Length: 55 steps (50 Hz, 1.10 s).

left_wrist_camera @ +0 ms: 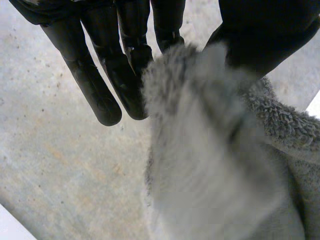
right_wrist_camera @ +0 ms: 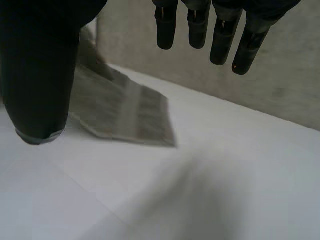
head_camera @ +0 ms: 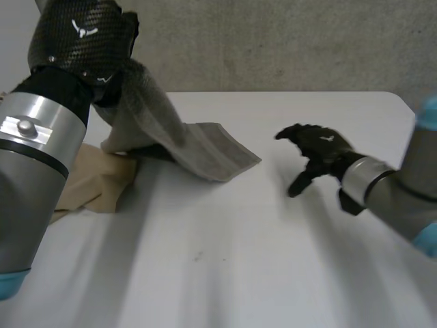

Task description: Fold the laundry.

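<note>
Left hand [left_wrist_camera: 107, 75]: fingers and thumb pinch a bunched edge of the grey towel [left_wrist_camera: 210, 160], held raised above the table [head_camera: 239, 260].
Towel position: hangs from that hand, its lower end lying on the table beside a beige cloth [head_camera: 95, 181].
Right hand [head_camera: 317, 147]: fingers loose and spread, grasping nothing, apart from the towel's free corner.
Towel look: fluffy grey terry with a flat woven border band.
</note>
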### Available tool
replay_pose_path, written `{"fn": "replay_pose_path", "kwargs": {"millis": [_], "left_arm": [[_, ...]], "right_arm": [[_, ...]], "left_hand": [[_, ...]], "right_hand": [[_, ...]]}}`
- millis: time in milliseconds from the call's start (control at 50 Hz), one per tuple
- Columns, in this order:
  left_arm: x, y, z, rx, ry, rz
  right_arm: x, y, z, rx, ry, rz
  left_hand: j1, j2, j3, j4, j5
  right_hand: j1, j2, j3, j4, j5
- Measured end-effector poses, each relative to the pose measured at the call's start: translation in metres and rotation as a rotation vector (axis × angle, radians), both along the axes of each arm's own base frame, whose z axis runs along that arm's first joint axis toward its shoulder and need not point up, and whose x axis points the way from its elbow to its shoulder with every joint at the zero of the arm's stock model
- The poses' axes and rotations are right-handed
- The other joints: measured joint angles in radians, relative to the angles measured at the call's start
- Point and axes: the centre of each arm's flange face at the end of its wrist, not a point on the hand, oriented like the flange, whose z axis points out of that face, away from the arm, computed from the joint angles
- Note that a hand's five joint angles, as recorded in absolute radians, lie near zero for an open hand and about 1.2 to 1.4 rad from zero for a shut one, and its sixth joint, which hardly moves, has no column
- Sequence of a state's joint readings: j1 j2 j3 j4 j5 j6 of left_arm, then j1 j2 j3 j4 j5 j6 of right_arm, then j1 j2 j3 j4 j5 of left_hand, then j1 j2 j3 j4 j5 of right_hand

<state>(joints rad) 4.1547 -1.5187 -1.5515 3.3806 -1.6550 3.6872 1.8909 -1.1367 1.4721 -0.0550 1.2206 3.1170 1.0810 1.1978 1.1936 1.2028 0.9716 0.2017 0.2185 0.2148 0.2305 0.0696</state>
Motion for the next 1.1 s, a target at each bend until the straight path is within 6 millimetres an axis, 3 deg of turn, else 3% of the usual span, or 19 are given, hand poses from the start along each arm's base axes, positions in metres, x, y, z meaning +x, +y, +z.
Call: {"fn": "replay_pose_path", "kwargs": {"millis": [120,260,500,580,600,620,680,740,800,820,880,900,1000,1100], "left_arm": [[-0.01,0.021,0.019,-0.017,0.038,-0.017],[-0.016,0.033,0.035,-0.047,0.075,-0.035],[-0.012,0.066,0.064,-0.092,0.141,-0.07],[-0.007,0.075,0.072,-0.108,0.164,-0.072],[-0.006,0.076,0.074,-0.111,0.168,-0.071],[-0.005,0.077,0.074,-0.112,0.17,-0.069],[-0.003,0.077,0.075,-0.113,0.172,-0.063],[0.0,0.074,0.072,-0.107,0.164,-0.044],[0.003,0.067,0.068,-0.1,0.153,-0.02],[0.007,0.061,0.064,-0.093,0.142,0.004],[0.015,0.046,0.056,-0.075,0.117,0.058],[0.019,0.04,0.052,-0.065,0.105,0.083],[0.038,0.011,0.025,0.026,0.022,0.195],[0.044,-0.002,-0.013,0.168,-0.085,0.229]], "right_arm": [[0.044,0.028,-0.026,0.016,-0.071,0.088],[0.07,0.044,-0.054,0.034,-0.059,0.098],[0.079,0.024,-0.075,0.025,-0.11,-0.058],[0.079,0.018,-0.079,0.017,-0.11,-0.075],[0.078,0.017,-0.079,0.015,-0.112,-0.076],[0.078,0.016,-0.079,0.013,-0.115,-0.076],[0.075,0.014,-0.077,0.008,-0.121,-0.072],[0.056,-0.002,-0.055,-0.037,-0.132,-0.063],[0.034,-0.018,-0.022,-0.124,-0.122,-0.062],[0.015,-0.027,0.006,-0.195,-0.091,-0.064],[-0.003,-0.032,0.034,-0.268,-0.043,-0.067],[-0.027,-0.033,0.069,-0.351,0.039,-0.073],[-0.074,-0.02,0.13,-0.455,0.285,-0.078],[-0.091,0.0,0.153,-0.422,0.457,-0.035]], "left_hand": [[0.0,0.0,0.0,0.0,0.0],[0.0,0.0,0.0,0.0,0.0],[0.0,0.0,0.0,0.0,0.0],[0.0,0.0,0.0,0.0,0.0],[0.0,0.0,0.0,0.0,0.0],[0.0,0.0,0.0,0.0,0.0],[0.0,0.0,0.0,0.0,0.0],[0.0,0.0,0.0,0.0,0.0],[0.0,0.0,0.0,0.0,0.0],[0.0,0.0,0.0,0.0,0.0],[0.0,0.0,0.0,0.0,0.0],[0.0,0.0,0.0,0.0,0.0],[0.0,0.0,0.0,0.0,0.0],[0.0,0.0,0.0,0.0,0.0]], "right_hand": [[0.0,0.0,0.0,0.0,0.0],[0.0,0.0,0.0,0.0,0.0],[0.0,0.0,0.0,0.0,0.0],[0.642,0.678,0.662,0.652,0.618],[0.642,0.678,0.662,0.652,0.618],[0.774,0.906,0.893,0.882,0.848],[0.79,0.953,0.95,0.94,0.902],[0.789,0.957,0.965,0.957,0.914],[0.789,0.957,0.965,0.958,0.914],[0.789,0.957,0.965,0.958,0.914],[0.789,0.957,0.965,0.958,0.914],[0.79,0.957,0.965,0.958,0.914],[0.789,0.957,0.965,0.958,0.914],[0.789,0.957,0.965,0.958,0.914]]}}
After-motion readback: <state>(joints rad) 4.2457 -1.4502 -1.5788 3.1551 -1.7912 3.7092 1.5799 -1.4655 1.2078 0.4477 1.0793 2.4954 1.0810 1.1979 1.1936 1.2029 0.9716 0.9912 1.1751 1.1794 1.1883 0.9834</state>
